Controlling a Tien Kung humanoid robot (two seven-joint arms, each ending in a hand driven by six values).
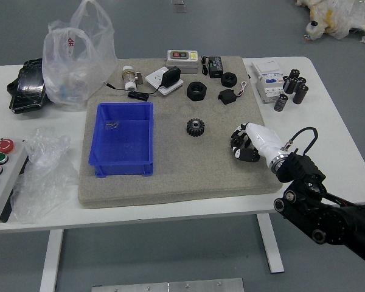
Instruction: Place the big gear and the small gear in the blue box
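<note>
My right hand [248, 145] is low over the right part of the grey mat, reaching in from the right side. Whether it holds anything is hidden by the hand itself. A black toothed gear [195, 127] lies on the mat between that hand and the blue box [123, 168]. The box stands open-topped on the mat's left part, with a small metallic item [112, 125] inside. I see no second gear clearly; the area under my right hand is covered. My left hand is out of view.
Black rings [196, 91], a black block [227, 96], a cable and small devices lie along the mat's back. Dark cylinders [280, 103] stand at the back right. Plastic bags [79, 58] and a button panel [5, 173] are at the left.
</note>
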